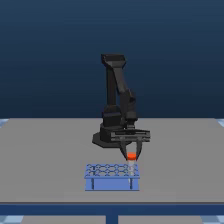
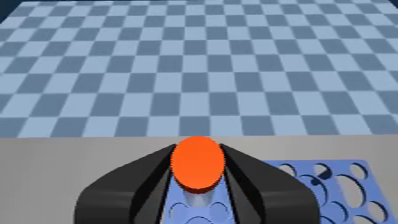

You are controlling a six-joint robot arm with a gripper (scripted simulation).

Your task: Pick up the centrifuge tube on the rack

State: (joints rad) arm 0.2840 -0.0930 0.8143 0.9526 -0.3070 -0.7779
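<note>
The blue rack (image 1: pixel 112 183) sits on the grey table in front of the black arm's base. At its end on the exterior view's right, the centrifuge tube (image 1: pixel 131 157) stands with its orange-red cap above the rack's top. My gripper (image 1: pixel 131 154) hangs straight over it, its two black fingers pressed against the cap's sides. The wrist view shows the orange cap (image 2: pixel 197 162) squeezed between the dark fingers (image 2: pixel 142 187), with the pale tube body dropping toward the rack's holes (image 2: pixel 342 187). The tube's lower end is still in a hole.
The grey table (image 1: pixel 45 160) stretches wide on both sides of the rack, and its front edge lies just below the rack. Beyond the table in the wrist view is a blue checkered floor (image 2: pixel 195 65). The arm's base (image 1: pixel 107 135) stands right behind the rack.
</note>
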